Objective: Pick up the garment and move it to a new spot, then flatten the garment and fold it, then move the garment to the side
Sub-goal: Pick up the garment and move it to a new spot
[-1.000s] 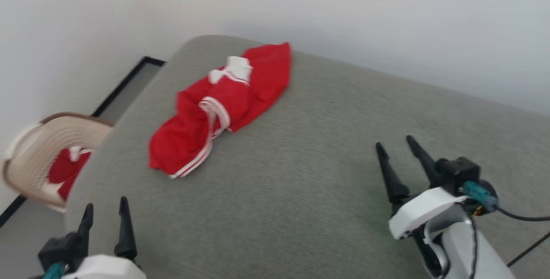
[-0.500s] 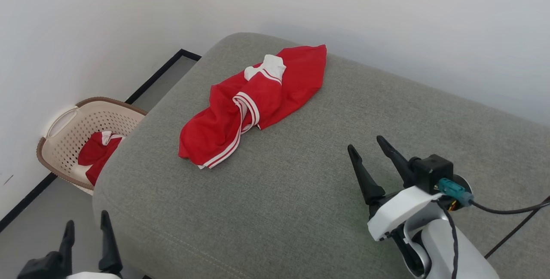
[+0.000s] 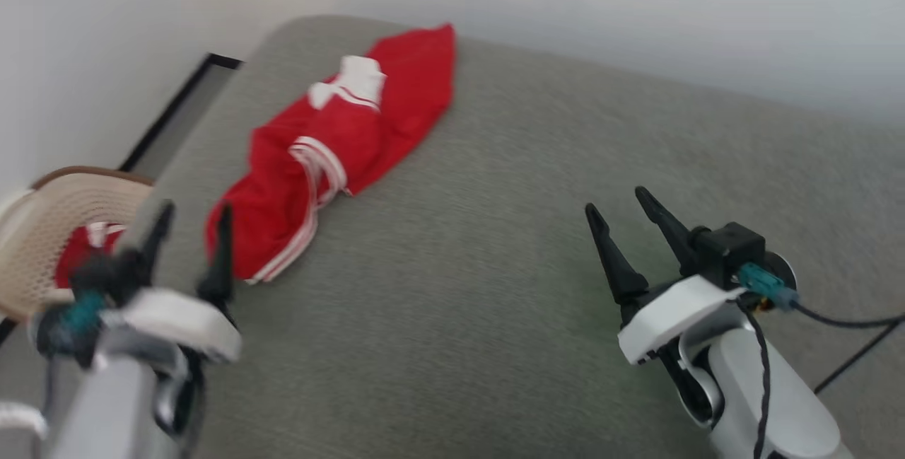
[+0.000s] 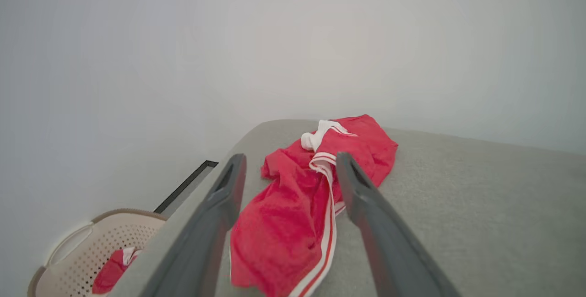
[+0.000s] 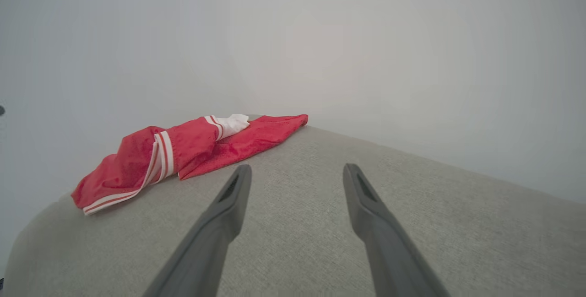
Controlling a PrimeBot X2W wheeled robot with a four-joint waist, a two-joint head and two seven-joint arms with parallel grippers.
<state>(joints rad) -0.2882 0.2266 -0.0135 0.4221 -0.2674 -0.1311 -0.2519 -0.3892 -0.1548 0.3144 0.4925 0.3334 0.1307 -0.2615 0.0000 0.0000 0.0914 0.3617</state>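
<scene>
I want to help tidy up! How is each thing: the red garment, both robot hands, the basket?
garment: crumpled on the cushion, not held
left hand: open, empty
right hand: open, empty
basket: red cloth inside

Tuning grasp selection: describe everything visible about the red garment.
The garment is bright red, thin, slightly shiny fabric with white panels and red-and-white striped trim. It lies crumpled and twisted in a long bunch, unfolded, near the far left corner of the grey upholstered cushion, resting on it; nothing holds it.
</scene>
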